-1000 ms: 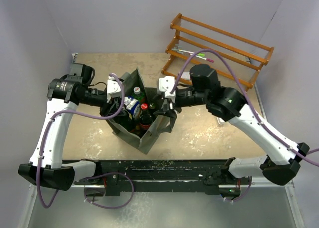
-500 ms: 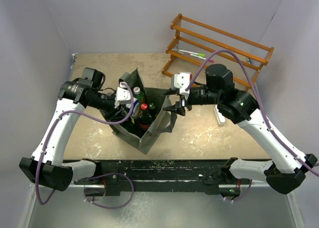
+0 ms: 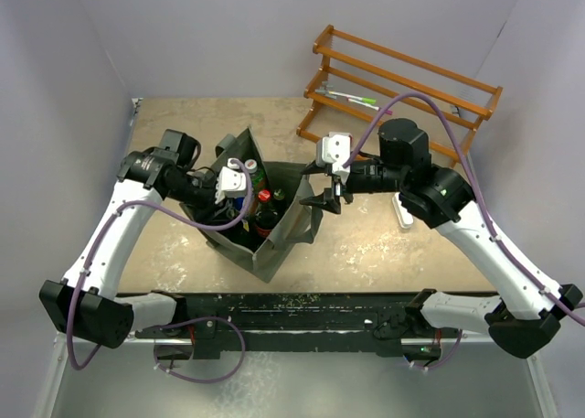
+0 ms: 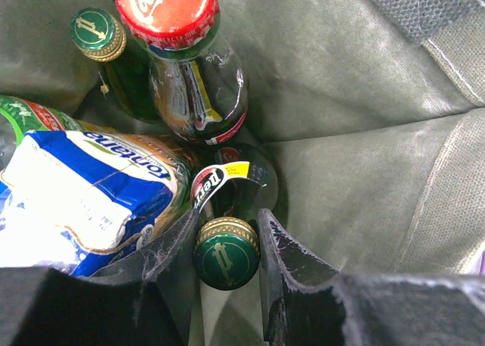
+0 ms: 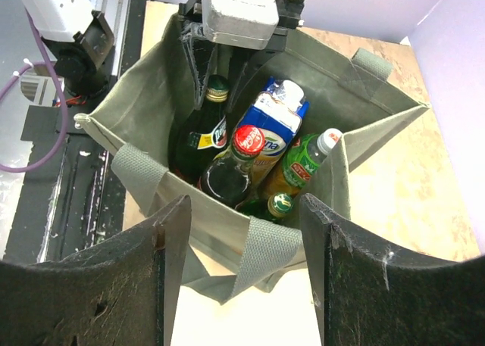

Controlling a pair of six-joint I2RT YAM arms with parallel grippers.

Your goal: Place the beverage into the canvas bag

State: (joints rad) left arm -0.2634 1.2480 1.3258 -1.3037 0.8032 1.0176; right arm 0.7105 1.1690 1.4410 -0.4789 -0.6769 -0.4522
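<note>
Left gripper (image 4: 227,226) deep in bag (image 4: 364,172), clamped on green-capped bottle (image 4: 226,254) standing inside. Next to it: red Coca-Cola cap (image 4: 167,9), blue carton (image 4: 91,198) lettered "ontana". Right wrist view shows white-capped bottle (image 5: 322,145). Right gripper (image 5: 244,210) wide, empty, above bag.

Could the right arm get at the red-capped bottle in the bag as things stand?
Probably yes, though it looks tight. The bag gapes open, the red-capped bottle stands exposed, and the right gripper hangs open just outside. The left gripper, shut on the green-capped bottle next to it, crowds the way.
</note>
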